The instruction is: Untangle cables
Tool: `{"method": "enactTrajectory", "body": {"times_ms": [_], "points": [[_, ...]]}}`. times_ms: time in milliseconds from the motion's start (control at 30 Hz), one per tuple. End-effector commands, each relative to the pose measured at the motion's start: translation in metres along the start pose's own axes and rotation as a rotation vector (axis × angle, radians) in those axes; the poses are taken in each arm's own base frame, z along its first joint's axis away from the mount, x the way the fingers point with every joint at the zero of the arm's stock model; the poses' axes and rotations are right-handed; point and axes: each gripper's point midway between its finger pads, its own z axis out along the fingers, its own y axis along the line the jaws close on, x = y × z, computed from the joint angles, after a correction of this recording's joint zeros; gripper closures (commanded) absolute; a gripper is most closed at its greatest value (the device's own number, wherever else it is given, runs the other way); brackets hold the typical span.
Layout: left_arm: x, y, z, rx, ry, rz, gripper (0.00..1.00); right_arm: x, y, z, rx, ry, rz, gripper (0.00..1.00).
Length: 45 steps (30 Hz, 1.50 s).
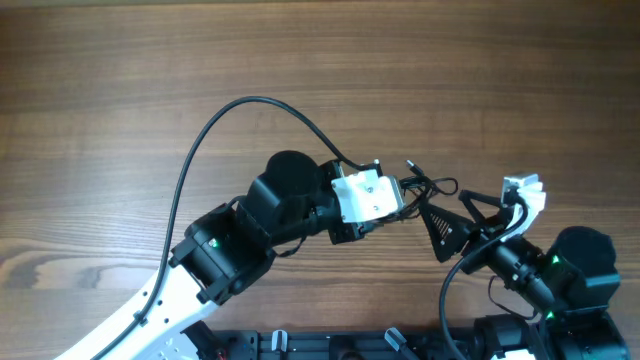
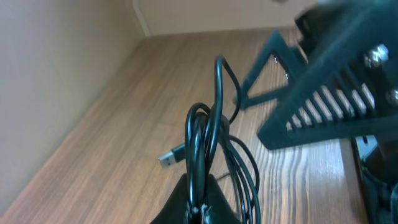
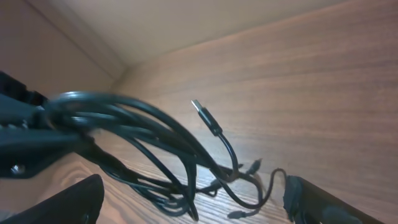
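The cables (image 1: 428, 186) are a small tangle of thin black wires with plug ends, between the two grippers above the wooden table. My left gripper (image 1: 403, 197) is shut on a bunch of the strands (image 2: 202, 149), which rise in loops from its jaws (image 2: 202, 208); a silver USB plug (image 2: 168, 158) hangs to the left. My right gripper (image 1: 450, 220) is open, its black fingers wide apart on either side of the tangle (image 3: 186, 168) without touching it. A plug end (image 3: 205, 115) sticks up in the right wrist view.
A thick black robot cable (image 1: 215, 135) arcs over the table (image 1: 150, 60) from the left arm. The right gripper's ribbed finger (image 2: 323, 106) fills the upper right of the left wrist view. Arm bases stand along the front edge.
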Motion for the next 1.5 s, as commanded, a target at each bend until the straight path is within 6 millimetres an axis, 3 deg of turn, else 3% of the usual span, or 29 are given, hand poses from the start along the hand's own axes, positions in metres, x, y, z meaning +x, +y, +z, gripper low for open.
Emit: {"method": "enactTrajectory", "body": {"times_ms": [0,67,233,300,333,367,400,467,500,533,567,600,667,800,867,1167,1300,1467], "points": [[-0.023,0.004,-0.007,-0.011,-0.079,-0.081,0.96,0.004,0.015,-0.002,-0.083,0.021,-0.120,0.05],[-0.026,0.002,-0.008,0.007,-0.095,-0.125,0.96,0.005,0.017,-0.002,-0.097,0.024,-0.150,0.05],[-0.044,-0.051,-0.019,0.327,-0.189,-0.110,0.96,-0.013,0.001,-0.002,0.010,-0.053,-0.167,0.01],[-0.047,-0.060,-0.023,0.389,-0.208,-0.107,0.96,-0.018,-0.002,-0.002,0.035,-0.076,-0.175,0.01],[-0.048,-0.062,-0.024,0.401,-0.212,-0.105,0.96,-0.019,-0.002,-0.002,0.033,-0.079,-0.179,0.07],[-0.049,-0.062,-0.024,0.399,-0.218,-0.102,0.96,-0.017,0.002,-0.002,0.011,-0.069,-0.179,0.28],[-0.051,-0.061,-0.024,0.396,-0.226,-0.097,0.96,-0.014,0.007,-0.002,-0.020,-0.058,-0.178,0.42],[-0.058,-0.059,-0.025,0.386,-0.254,-0.080,0.82,-0.010,0.016,-0.002,-0.075,-0.038,-0.179,0.90],[-0.061,-0.057,-0.025,0.381,-0.268,-0.070,0.78,-0.010,0.017,-0.002,-0.077,-0.038,-0.177,0.96],[-0.062,-0.055,-0.025,0.365,-0.272,-0.066,0.65,-0.010,0.016,-0.002,-0.077,-0.038,-0.176,0.96],[-0.060,-0.050,-0.022,0.333,-0.262,-0.071,0.38,-0.010,0.016,-0.002,-0.076,-0.037,-0.176,0.96],[-0.059,-0.047,-0.021,0.316,-0.253,-0.075,0.00,-0.010,0.016,-0.002,-0.076,-0.037,-0.171,0.96],[-0.054,-0.034,-0.016,0.246,-0.219,-0.156,0.00,-0.012,0.012,-0.002,-0.050,-0.047,-0.118,0.96],[-0.034,0.009,-0.008,-0.005,-0.129,-0.464,0.00,-0.017,0.002,-0.002,0.008,-0.071,-0.018,0.96],[-0.010,0.035,-0.011,-0.173,-0.078,-0.734,0.00,-0.017,0.001,-0.002,0.011,-0.072,-0.017,0.96],[-0.004,0.047,-0.042,-0.167,-0.085,-0.796,0.00,-0.017,0.003,-0.002,0.003,-0.069,-0.021,0.96],[-0.007,0.015,-0.033,0.034,-0.048,-0.648,0.00,-0.018,0.021,-0.003,-0.099,-0.063,-0.048,0.96],[0.000,0.021,-0.031,0.017,-0.029,-0.671,0.00,-0.017,0.033,-0.004,-0.161,-0.056,-0.085,0.96]]}}
